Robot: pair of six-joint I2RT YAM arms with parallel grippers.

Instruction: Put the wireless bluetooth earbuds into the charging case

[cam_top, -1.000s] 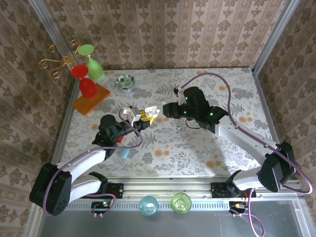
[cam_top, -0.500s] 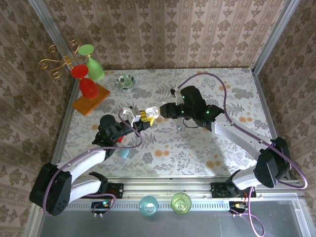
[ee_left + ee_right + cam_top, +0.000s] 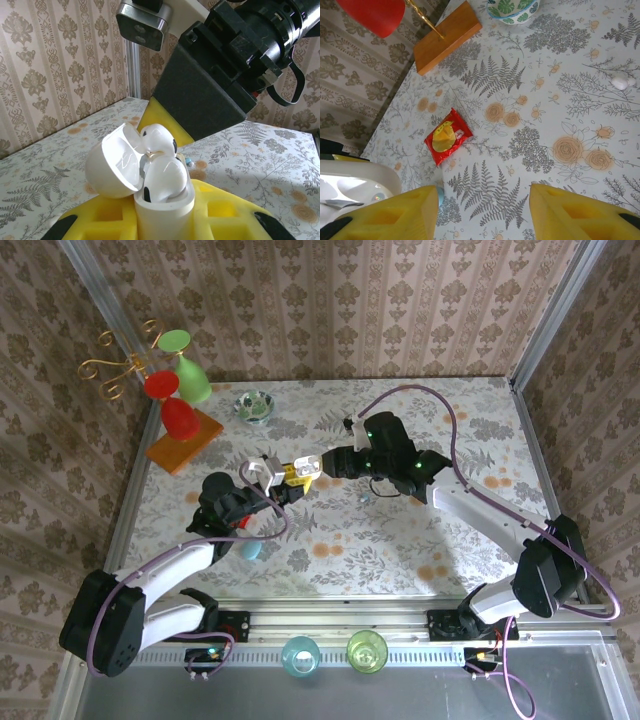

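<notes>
My left gripper [image 3: 162,222] is shut on the body of the white charging case [image 3: 165,207], held upright above the table with its lid [image 3: 112,162] flipped open to the left. Two white earbuds [image 3: 167,177] sit in the case, the rear one [image 3: 159,139] riding higher. From above, the case [image 3: 306,465] is between both grippers. My right gripper [image 3: 322,464] hovers just right of it. Its yellow fingers [image 3: 580,215] are open with only tabletop between them. The case's lid [image 3: 350,182] lies at their left edge.
A red snack packet [image 3: 447,136] lies on the table under the left arm. At the back left are a glass stand on a wooden base [image 3: 185,440] and a green bowl [image 3: 254,405]. A tiny white piece [image 3: 621,81] and a bluish one [image 3: 189,161] lie loose.
My right gripper has moved left toward the held case and its fingers have spread a little wider. The left arm and the case have stayed put.
</notes>
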